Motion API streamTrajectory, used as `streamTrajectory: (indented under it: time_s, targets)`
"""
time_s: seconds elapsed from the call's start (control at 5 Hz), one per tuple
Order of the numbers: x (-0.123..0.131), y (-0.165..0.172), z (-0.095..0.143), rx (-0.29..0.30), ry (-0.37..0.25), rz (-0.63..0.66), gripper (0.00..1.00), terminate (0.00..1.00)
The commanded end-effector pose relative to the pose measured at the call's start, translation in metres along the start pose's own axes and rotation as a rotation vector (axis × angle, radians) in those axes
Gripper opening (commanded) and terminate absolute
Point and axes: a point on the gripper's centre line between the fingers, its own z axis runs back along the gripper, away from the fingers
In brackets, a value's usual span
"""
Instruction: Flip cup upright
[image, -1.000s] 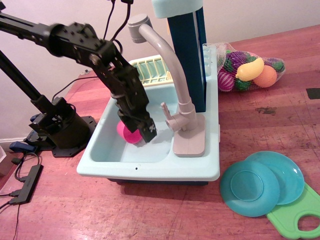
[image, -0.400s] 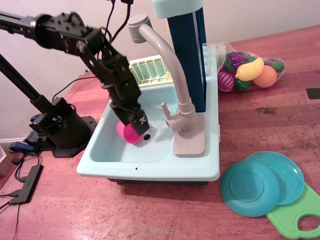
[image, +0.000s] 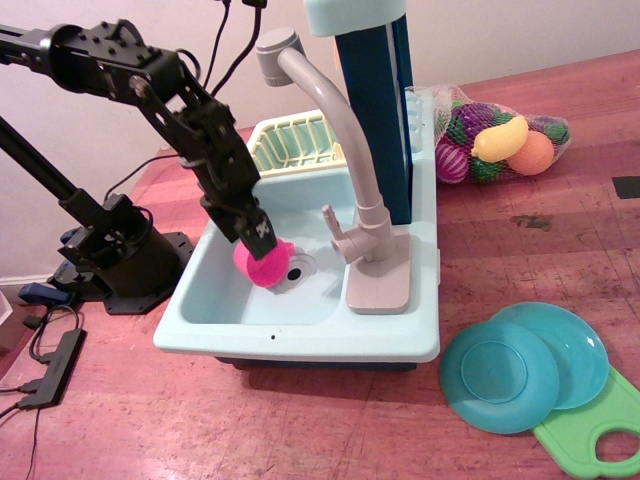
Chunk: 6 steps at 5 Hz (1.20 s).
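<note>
Sink basin, on desk: cup lies inside, left of drain; I judge it not yet upright. Tool touches cup's top; its opening I cannot tell. I confirm grip, then rotate slowly, clear of faucet.

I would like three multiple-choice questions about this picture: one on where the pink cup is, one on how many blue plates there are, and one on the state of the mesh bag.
1. Where is the cup?
A. On the green board
B. In the basin of the toy sink
C. In the yellow rack

2. How many blue plates lie on the table?
A. One
B. Two
C. Four

3. The mesh bag is:
A. Empty and flat
B. Filled with toy fruit
C. Hanging from the faucet

Answers:
1 B, the pink shape sits inside the basin beside the drain, under the gripper.
2 B, two round plates overlap at the lower right.
3 B, coloured fruit shows through the netting.
</note>
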Motion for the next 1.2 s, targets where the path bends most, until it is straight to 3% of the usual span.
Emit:
streamTrajectory:
  time_s: [0.0,0.8,1.0]
  targets:
    - [0.012,0.011,0.018,-0.019,-0.037,0.017,1.0,0.0]
    - [0.001,-0.003,-0.026,0.103,0.055,-0.104,1.0,0.0]
    - [0.001,0.001,-0.026,0.122,0.062,-0.12,1.0,0.0]
